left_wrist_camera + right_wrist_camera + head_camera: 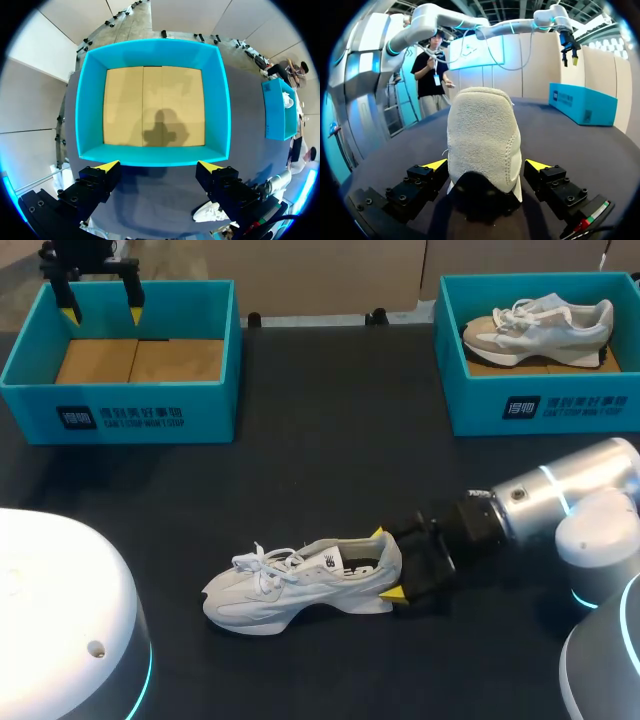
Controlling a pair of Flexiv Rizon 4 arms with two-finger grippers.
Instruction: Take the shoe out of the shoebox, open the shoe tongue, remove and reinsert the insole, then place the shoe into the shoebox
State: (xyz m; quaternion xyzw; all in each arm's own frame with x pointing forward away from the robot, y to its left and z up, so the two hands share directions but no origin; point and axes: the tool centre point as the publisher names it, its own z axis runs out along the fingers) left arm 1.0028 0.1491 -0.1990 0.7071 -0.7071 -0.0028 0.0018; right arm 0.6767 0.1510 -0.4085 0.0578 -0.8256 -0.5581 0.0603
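Head view: shoe (300,585) out on worktop (330,440), right tool (386,563) astride heel.
Both tools apart; left tool (102,314) over empty box (120,415), prob. parked clear.

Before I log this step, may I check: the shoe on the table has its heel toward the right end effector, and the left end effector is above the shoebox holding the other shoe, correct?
Not quite: the left wrist view shows the shoebox below the left end effector is empty; the other shoe lies in the right-hand shoebox. The rest is right.
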